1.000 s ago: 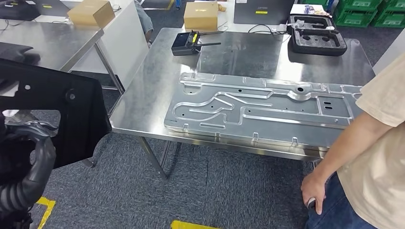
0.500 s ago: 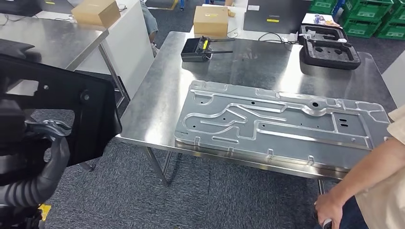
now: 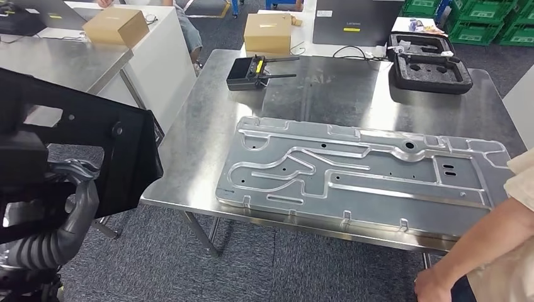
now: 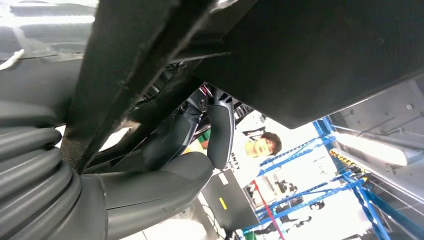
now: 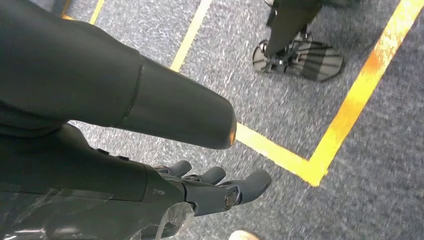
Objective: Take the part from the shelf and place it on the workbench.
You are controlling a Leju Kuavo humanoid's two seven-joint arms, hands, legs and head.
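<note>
The head view takes in the stainless steel workbench (image 3: 208, 113) from above, with a large pressed silver metal panel (image 3: 362, 170) lying flat along its near edge. A black handheld controller with antennas (image 3: 249, 69) sits toward the far left corner, a brown cardboard box (image 3: 267, 33) is just beyond it at the far edge, and a black foam-lined case (image 3: 431, 68) rests at the far right corner. A person's arm in a beige sleeve (image 3: 497, 233) comes in at the near right corner.

The task's thing, a flat black plastic part with cut-out openings (image 3: 94, 145), is held off the left edge of the worktop, apart from it, above the grey carpet. It is broad, matte and tilted, with a rectangular window and small round holes. The left wrist view shows what the head view does not: the left hand (image 4: 190, 145) under the part's dark ribbed underside, thumb and darker fingers (image 4: 220, 125) clasped up against it. The part's left portion is cut off by the frame edge.

The right wrist view shows the right hand (image 5: 200, 165) hanging over grey carpet with yellow floor tape (image 5: 345, 115), fingers loosely apart, grasping nothing
</note>
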